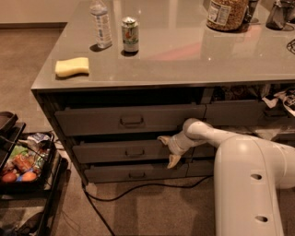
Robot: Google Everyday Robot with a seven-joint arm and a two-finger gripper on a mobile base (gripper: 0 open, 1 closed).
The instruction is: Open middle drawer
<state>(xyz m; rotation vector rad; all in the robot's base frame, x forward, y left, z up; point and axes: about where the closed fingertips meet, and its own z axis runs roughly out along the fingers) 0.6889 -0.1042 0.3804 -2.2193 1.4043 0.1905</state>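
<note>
The middle drawer (pixel 110 152) is a wide dark-grey front with a small loop handle (pixel 134 152) at its centre. It lies between a taller drawer (pixel 92 120) above and a slim one (pixel 110 174) below. It stands a little way out of the cabinet. My gripper (pixel 168 150) is at the right end of the middle drawer's front, well right of the handle. Its pale fingers (pixel 174 160) are spread apart, one near the front's top edge and one near its bottom edge. My white arm (pixel 207 131) reaches in from the right.
On the grey counter (pixel 184 55) lie a yellow sponge (pixel 72 67), a water bottle (pixel 101 23), a can (pixel 130 34) and a jar (pixel 226 14). A black cart (pixel 23 161) with food stands on the floor at left. A black cable (pixel 138 186) runs along the carpet below the drawers.
</note>
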